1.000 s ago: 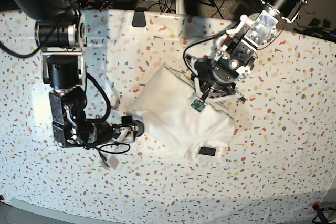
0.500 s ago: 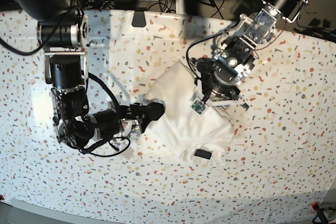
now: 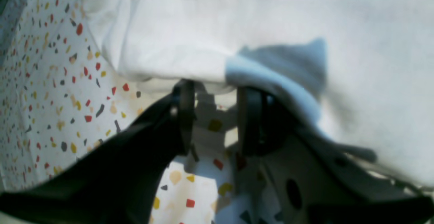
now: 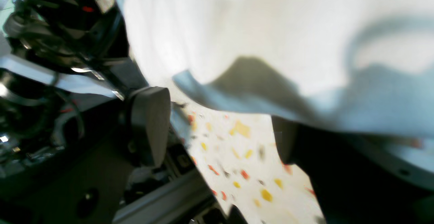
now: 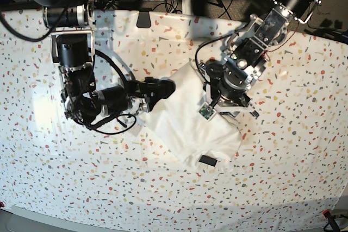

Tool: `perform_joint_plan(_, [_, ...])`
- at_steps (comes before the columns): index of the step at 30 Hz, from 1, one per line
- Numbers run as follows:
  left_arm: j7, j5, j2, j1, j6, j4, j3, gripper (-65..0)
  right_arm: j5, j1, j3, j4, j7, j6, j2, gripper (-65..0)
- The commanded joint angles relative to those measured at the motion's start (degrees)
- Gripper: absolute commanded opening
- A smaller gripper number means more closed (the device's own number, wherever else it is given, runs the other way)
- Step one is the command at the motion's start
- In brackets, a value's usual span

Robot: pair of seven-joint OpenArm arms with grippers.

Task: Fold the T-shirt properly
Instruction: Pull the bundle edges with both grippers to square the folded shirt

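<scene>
Speckled covering spreads across the desk [image 5: 49, 177], and the white T-shirt [image 5: 190, 118] lies loosely spread with some folds near its middle. Soft, light cotton like this likely sags and slips, so hems or corners seem the best hold. The right gripper [image 4: 217, 129] stands with jaws wide apart at the cloth's edge. The left gripper [image 3: 215, 115] has jaws parted, cloth draped over one, gripping nothing.
</scene>
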Motion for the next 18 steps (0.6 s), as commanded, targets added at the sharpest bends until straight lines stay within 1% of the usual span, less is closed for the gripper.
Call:
perform_joint_plan(1, [-1.46,1.31,-0.26,-1.27,0.44,0.85,-0.28,-45.0,2.82,1.44,0.07,0.90,-0.12,0.25,0.20,-19.6])
perform_joint_plan(4, [-1.66,3.91,-0.92,-1.40,0.74,0.85,-0.28,-45.0,5.79,1.20,0.07,0.90,-0.12,0.25,0.22,-19.6])
perform_joint_plan(6, [-1.62,6.14,-1.53,-1.62,2.27,0.85,-0.28,-45.0,6.67,1.16,0.07,0.90,-0.12,0.25,0.17,-19.6])
perform_joint_plan(7, [-1.44,6.32,-1.88,-1.81,3.65,0.85,-0.28,-45.0,6.67,1.18,0.07,0.90,-0.12,0.25,0.15,-19.6])
perform_joint_plan(10, [-1.14,6.27,-3.54,-2.62,9.42,0.85,-0.28,-45.0,6.93,1.16,0.07,0.90,-0.12,0.25,0.02,-19.6])
perform_joint_plan(11, [-0.72,6.29,-3.96,-2.93,10.51,0.85,-0.31,-45.0,7.96,1.16,0.07,0.90,-0.12,0.25,0.07,-19.6])
perform_joint_plan(13, [-0.09,6.29,-4.70,-3.63,10.99,0.85,-0.31,-45.0,9.25,1.16,0.07,0.90,-0.12,0.25,0.02,-19.6])
perform_joint_plan(18, [0.46,6.01,-5.14,-4.07,11.21,0.87,-0.28,-45.0,9.22,1.07,0.07,0.90,-0.12,0.25,-0.26,-19.6])
